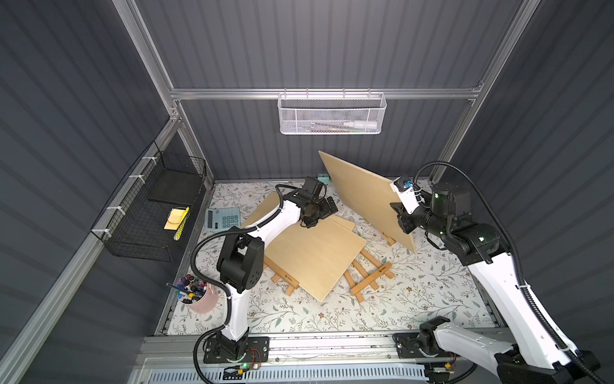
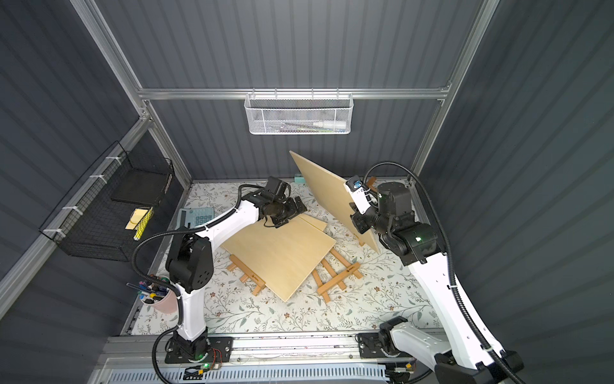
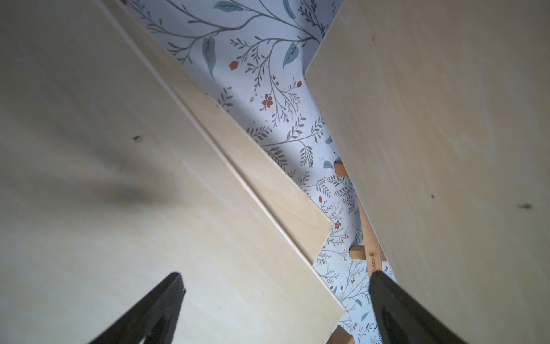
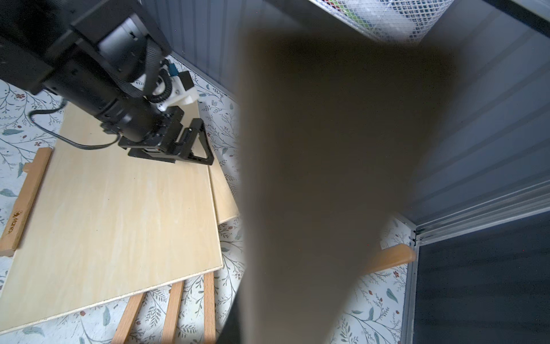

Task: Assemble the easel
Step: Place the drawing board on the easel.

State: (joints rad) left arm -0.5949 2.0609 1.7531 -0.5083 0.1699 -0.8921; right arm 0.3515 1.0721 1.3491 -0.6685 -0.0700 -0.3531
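Two wooden easel frames lie flat on the floral mat, one (image 1: 368, 276) right of the middle and one (image 1: 282, 277) to the left. Both are partly covered by a large plywood board (image 1: 315, 256) that rests on a second board (image 1: 344, 223). My left gripper (image 1: 324, 211) hovers open over the far edge of the top board, with its fingers (image 3: 160, 306) spread wide. My right gripper (image 1: 397, 207) is shut on the edge of a third board (image 1: 362, 189), holding it tilted up on edge. That board (image 4: 327, 178) is a dark blur blocking the right wrist view. Another easel piece (image 1: 388, 237) pokes out beneath it.
A teal calculator (image 1: 222, 217) lies at the mat's left edge, and a pink cup of pens (image 1: 199, 296) stands by the left arm's base. A black wire basket (image 1: 149, 212) hangs on the left wall, a white mesh basket (image 1: 332, 114) on the back rail.
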